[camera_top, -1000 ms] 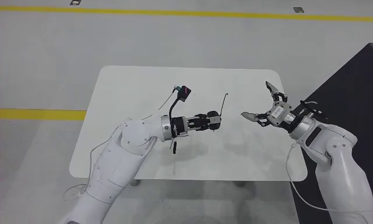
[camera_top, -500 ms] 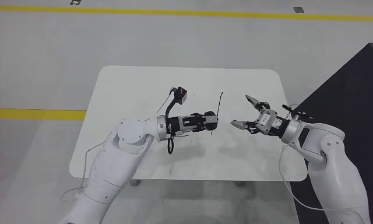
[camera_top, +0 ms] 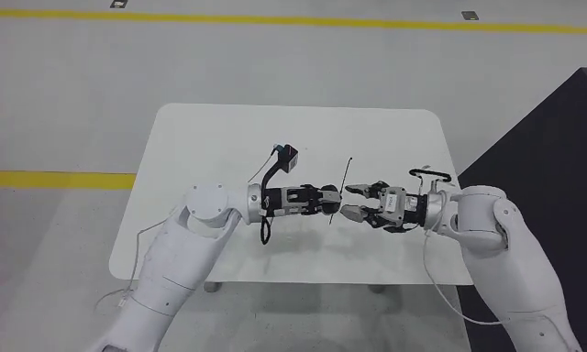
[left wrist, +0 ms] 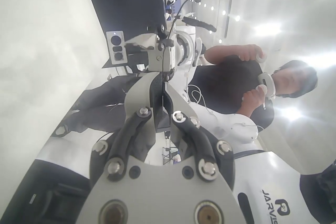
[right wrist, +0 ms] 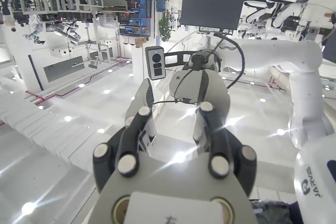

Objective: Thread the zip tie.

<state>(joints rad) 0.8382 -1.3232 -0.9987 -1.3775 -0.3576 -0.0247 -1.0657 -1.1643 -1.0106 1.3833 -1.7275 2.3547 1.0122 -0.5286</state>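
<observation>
Above the middle of the white table, my left gripper and my right gripper face each other almost tip to tip. My left jaws are clamped together on the zip tie. It is a thin black strand that stands out both ways from the pinch, one end toward the far edge of the table and the other toward me. My right jaws are apart and hold nothing.

The biggest risk, as I judge it, is the two grippers knocking together, since so little room lies between them. A bump could twist the strand in my left pinch or pull it free. A smaller risk is my right jaws closing on my left fingertip rather than on the strand, because the strand is so thin and sits right against it. The strand is also springy and could flick aside when touched, so its tip would miss the head. I cannot tell which end carries the head.

Around me, a dark panel stands past the table on my right, well apart. A cable loop hangs off my right wrist and could snag if that wrist rolls. My left pinch itself covers the middle of the strand.
</observation>
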